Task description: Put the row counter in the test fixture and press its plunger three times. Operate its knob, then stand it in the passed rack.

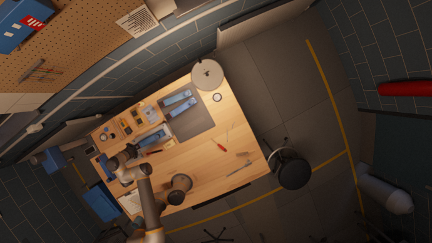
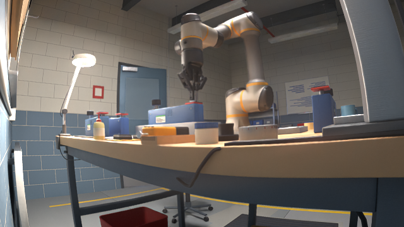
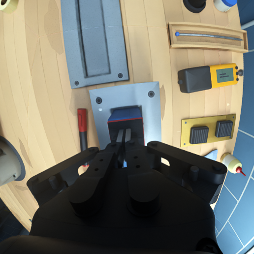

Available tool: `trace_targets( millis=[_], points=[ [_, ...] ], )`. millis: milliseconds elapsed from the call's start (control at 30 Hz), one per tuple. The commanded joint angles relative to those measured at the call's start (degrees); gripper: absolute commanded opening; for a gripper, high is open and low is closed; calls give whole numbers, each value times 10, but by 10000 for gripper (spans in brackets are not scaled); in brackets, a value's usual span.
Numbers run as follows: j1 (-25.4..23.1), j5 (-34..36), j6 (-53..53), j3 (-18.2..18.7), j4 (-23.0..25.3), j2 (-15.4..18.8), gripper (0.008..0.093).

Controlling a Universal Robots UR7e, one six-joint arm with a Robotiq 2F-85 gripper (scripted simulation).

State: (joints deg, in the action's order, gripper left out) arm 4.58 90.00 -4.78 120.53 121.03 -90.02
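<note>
The plunger end of the blue row counter point(image 3: 125, 117) is partly hidden behind my fingers in the wrist camera. The counter point(image 2: 175, 114) lies in the grey test fixture point(image 1: 152, 137), its red-trimmed plunger end point(image 2: 193, 102) pointing up under me. My gripper point(image 2: 195, 97) is closed and empty, pointing straight down with its fingertips point(image 3: 123, 136) pressing the plunger down. Two more blue counters point(image 1: 178, 103) lie on the dark mat further along the bench. A grey slotted rack point(image 3: 94, 40) lies beyond the fixture.
The wooden bench point(image 1: 187, 147) carries a yellow meter point(image 3: 209, 77), a yellow pad plate point(image 3: 208, 131), a red-capped marker point(image 3: 82, 128), a needle tray point(image 3: 208, 37) and a glue bottle point(image 3: 232, 163). A desk lamp point(image 1: 207, 74) and a stool point(image 1: 289, 169) stand at the far end.
</note>
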Motion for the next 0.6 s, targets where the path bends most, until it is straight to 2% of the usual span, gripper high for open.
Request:
trace_targets(
  millis=[0,567],
  points=[
    [0,0,0,2,-1,2,80],
    [0,0,0,6,2,1,80]
  ],
)
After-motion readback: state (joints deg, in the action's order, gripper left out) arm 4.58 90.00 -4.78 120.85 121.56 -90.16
